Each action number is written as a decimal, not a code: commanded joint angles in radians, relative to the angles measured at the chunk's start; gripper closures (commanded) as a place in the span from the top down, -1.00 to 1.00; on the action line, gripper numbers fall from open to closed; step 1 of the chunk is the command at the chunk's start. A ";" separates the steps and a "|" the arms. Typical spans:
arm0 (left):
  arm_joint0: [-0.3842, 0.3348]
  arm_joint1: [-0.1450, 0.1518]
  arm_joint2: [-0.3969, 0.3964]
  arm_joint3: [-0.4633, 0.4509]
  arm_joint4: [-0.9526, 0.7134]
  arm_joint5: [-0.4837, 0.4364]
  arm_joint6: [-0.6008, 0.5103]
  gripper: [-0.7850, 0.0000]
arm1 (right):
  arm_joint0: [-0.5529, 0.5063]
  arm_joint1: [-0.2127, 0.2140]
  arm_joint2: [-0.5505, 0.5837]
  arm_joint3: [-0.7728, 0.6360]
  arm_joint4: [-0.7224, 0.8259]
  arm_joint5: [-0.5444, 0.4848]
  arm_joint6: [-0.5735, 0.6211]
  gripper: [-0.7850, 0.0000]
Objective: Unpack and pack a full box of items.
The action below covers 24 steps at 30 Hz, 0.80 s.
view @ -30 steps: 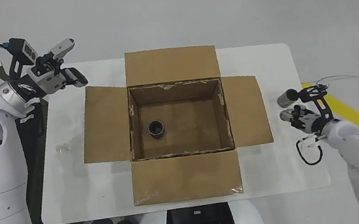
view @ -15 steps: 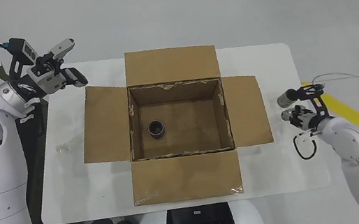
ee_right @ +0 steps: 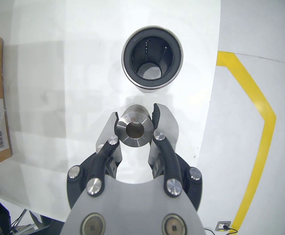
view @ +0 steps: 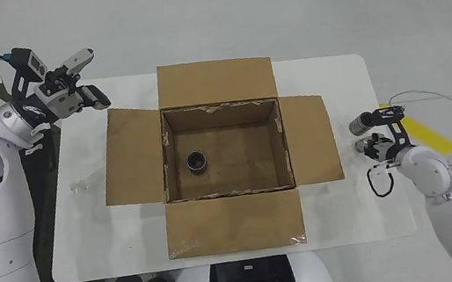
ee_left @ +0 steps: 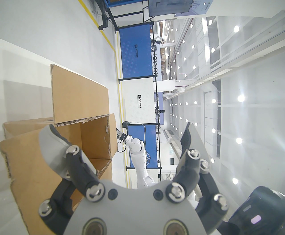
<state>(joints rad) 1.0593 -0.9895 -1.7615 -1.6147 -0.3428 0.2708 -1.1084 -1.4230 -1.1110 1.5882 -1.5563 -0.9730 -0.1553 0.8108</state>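
An open cardboard box point(view: 235, 227) stands mid-table with its flaps spread; a dark ring-shaped part point(view: 197, 160) lies on its floor. To the right of the box, my right gripper point(view: 368, 146) point(ee_right: 135, 113) is shut on a small steel bushing point(ee_right: 135, 131), held low over the table. Just beyond it a larger metal bearing sleeve point(view: 361, 124) point(ee_right: 152, 66) with a black bore stands on end. My left gripper point(view: 79, 82) point(ee_left: 121, 142) hangs open and holds nothing, off the table's far left corner, with the box point(ee_left: 78, 100) ahead of it.
The white table point(view: 323, 81) has bare room on both sides of the box. A small clear object point(view: 79, 186) lies near its left edge. The right table edge and a yellow floor line point(ee_right: 251, 89) run close to my right gripper.
The right arm has pulled in a little toward the box and the bearing sleeve, still gripping the bushing. The left arm and the box have not moved.
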 commanded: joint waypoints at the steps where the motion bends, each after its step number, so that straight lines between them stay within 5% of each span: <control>1: 0.000 0.000 0.000 0.000 0.000 0.000 0.000 1.00 | 0.001 0.001 -0.003 0.001 -0.004 0.004 0.001 -1.00; 5: 0.000 0.000 0.000 0.000 0.000 0.000 0.000 1.00 | 0.004 0.001 -0.010 0.005 -0.014 0.013 0.003 -0.98; 10: 0.000 0.000 0.000 0.000 0.000 0.000 0.000 1.00 | 0.013 0.001 -0.026 0.014 -0.022 0.021 0.004 -0.73; 17: 0.000 0.000 0.000 0.000 0.000 0.000 0.000 1.00 | 0.021 0.002 -0.037 0.022 -0.026 0.029 0.004 0.14; 24: 0.000 0.000 0.000 0.000 0.000 0.000 0.000 1.00 | 0.005 0.005 -0.024 -0.005 -0.020 0.032 -0.006 0.23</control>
<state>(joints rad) 1.0593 -0.9895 -1.7615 -1.6147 -0.3428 0.2708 -1.1084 -1.4130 -1.1062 1.5591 -1.5527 -0.9969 -0.1243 0.8081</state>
